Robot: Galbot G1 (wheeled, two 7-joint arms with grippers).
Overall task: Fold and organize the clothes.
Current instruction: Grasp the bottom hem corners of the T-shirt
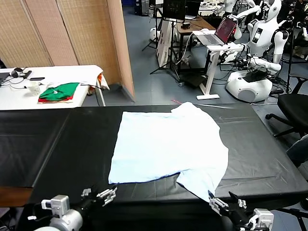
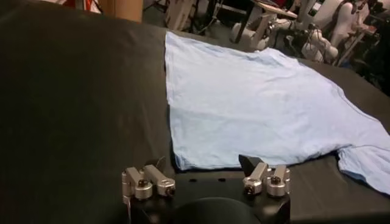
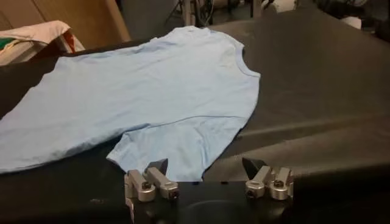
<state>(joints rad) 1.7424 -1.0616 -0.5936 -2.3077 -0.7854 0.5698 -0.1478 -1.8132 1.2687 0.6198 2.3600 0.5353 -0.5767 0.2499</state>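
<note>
The clothes are one pale blue T-shirt [image 1: 168, 142] spread flat on the black table [image 1: 53, 144], its collar toward the far right. One sleeve [image 1: 202, 180] reaches toward the near edge. My left gripper [image 1: 98, 193] hovers open at the near edge, just short of the shirt's hem corner [image 2: 180, 161], with nothing between its fingers. My right gripper [image 1: 226, 202] is open too, close to the near sleeve's tip [image 3: 177, 164] without holding it. The left wrist view shows the shirt [image 2: 256, 103] ahead of the left gripper [image 2: 201, 167]. The right wrist view shows the shirt [image 3: 152, 91] ahead of the right gripper [image 3: 205, 164].
Folded green and red garments [image 1: 58, 91] lie on a white side table [image 1: 72, 74] at the far left. A wooden partition [image 1: 91, 33] stands behind it. Beyond the table are a desk with a laptop [image 1: 219, 31], white robots [image 1: 260, 43] and an office chair [image 1: 293, 108].
</note>
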